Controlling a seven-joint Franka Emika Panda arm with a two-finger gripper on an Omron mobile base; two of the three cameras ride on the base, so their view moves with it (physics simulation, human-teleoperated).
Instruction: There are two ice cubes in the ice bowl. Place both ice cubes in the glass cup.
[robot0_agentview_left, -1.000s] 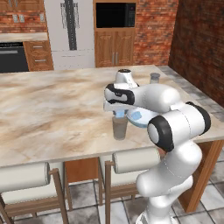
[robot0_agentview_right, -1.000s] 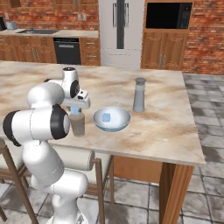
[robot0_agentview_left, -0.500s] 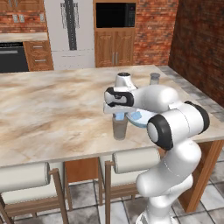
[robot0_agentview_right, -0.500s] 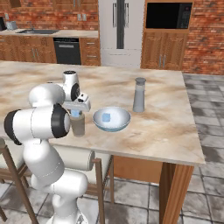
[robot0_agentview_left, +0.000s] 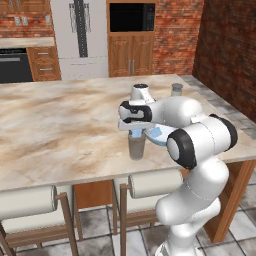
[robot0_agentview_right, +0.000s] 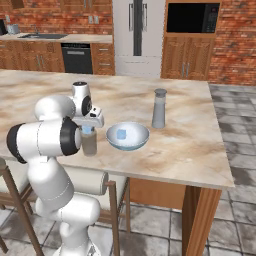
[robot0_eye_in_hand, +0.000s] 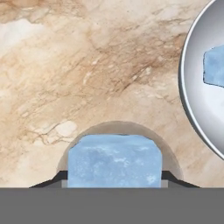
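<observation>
My gripper (robot0_agentview_left: 136, 132) hangs just above the glass cup (robot0_agentview_left: 136, 148), a grey-brown tumbler near the counter's front edge. It is shut on one pale-blue ice cube (robot0_eye_in_hand: 114, 159), which sits between the fingertips over the cup's round mouth (robot0_eye_in_hand: 118, 125). From the right the same gripper (robot0_agentview_right: 88, 129) and cup (robot0_agentview_right: 89, 144) show beside the ice bowl (robot0_agentview_right: 141, 142). The second ice cube (robot0_agentview_right: 121, 133) lies inside that bowl. In the hand view the bowl's rim (robot0_eye_in_hand: 186, 96) and the second ice cube (robot0_eye_in_hand: 214, 65) are at the right edge.
A slim grey shaker (robot0_agentview_right: 159, 108) with a darker top stands behind the bowl. The marble counter (robot0_agentview_left: 55, 125) stretches wide to the left. Two stools (robot0_agentview_left: 27, 202) are tucked under its front edge.
The hand with the ice cube has come down slightly toward the cup's mouth, more slowly of late. Bowl, cup and shaker have not moved.
</observation>
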